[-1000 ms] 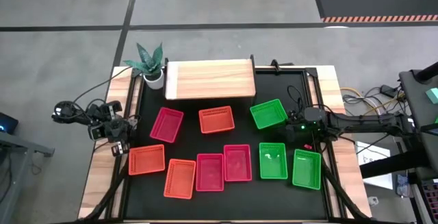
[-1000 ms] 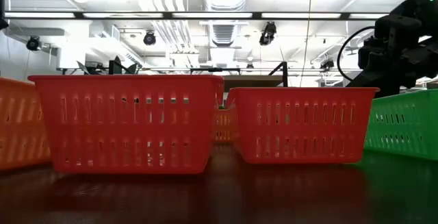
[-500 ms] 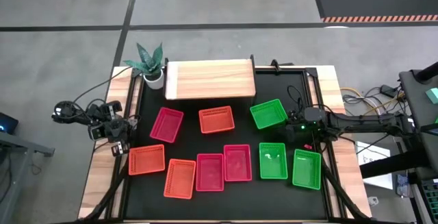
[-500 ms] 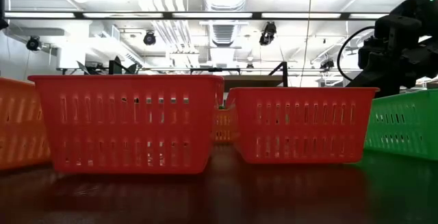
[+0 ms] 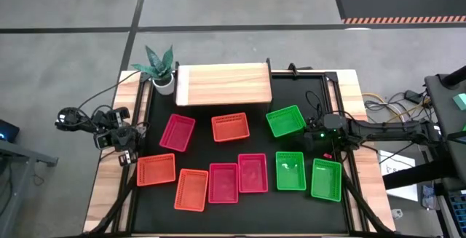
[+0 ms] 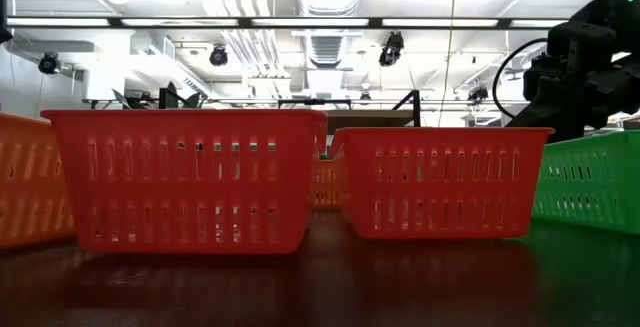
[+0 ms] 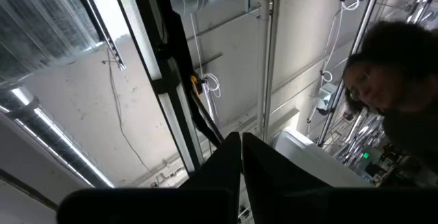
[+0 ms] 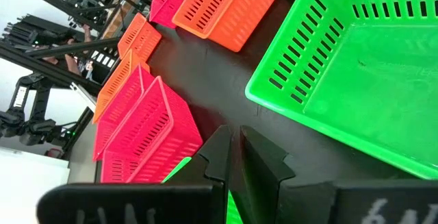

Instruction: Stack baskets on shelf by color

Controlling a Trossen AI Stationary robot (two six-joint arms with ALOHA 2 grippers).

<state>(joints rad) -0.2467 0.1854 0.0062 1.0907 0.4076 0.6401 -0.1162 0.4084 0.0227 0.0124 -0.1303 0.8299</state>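
Nine mesh baskets lie flat on the black table. In the high view there are red/pink ones [image 5: 178, 132], [image 5: 223, 183], [image 5: 253, 172], orange ones [image 5: 230, 127], [image 5: 156, 169], [image 5: 191, 189], and green ones [image 5: 285, 121], [image 5: 290, 170], [image 5: 326, 179]. The light wood shelf [image 5: 224, 84] stands at the far edge with nothing on it. My right gripper [image 5: 315, 137] [image 8: 235, 136] is shut over bare table, just beside the far green basket [image 8: 356, 66]. My left gripper [image 5: 122, 140] [image 7: 241, 148] waits shut at the table's left edge, pointing up at the ceiling.
A potted plant [image 5: 159, 69] stands left of the shelf. Cables trail off the left [image 5: 80, 118] and right [image 5: 393, 107] table edges. In the low view two red baskets [image 6: 185, 177], [image 6: 440, 182] fill the front. A person's head [image 7: 400, 66] shows in the left wrist view.
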